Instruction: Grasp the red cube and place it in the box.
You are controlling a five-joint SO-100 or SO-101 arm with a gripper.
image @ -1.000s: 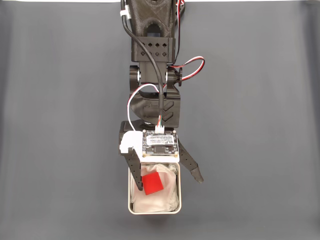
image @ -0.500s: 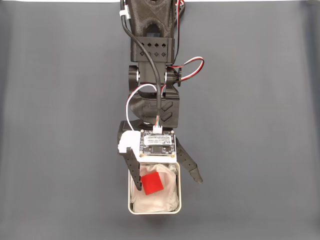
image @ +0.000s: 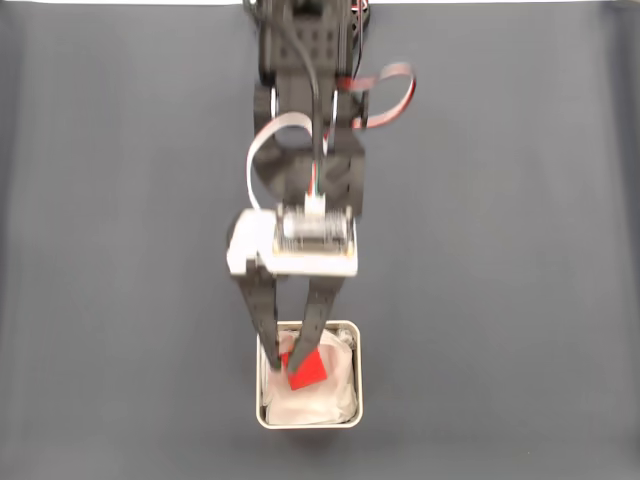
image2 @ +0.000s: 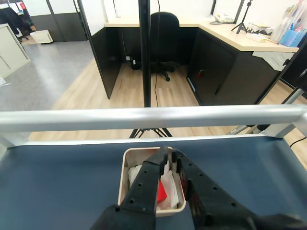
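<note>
Jaws nearly clenched above the box (image: 352,345), empty, since the cube (image: 309,367) sits released on its lining.

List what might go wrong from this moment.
The jaws stand nearly shut, low over the box, close beside the red cube. Lifting carelessly might snag the soft white lining and tug it out. The cube sits tilted on the lining, so a brush from the gripper might tip or shift it.
</note>
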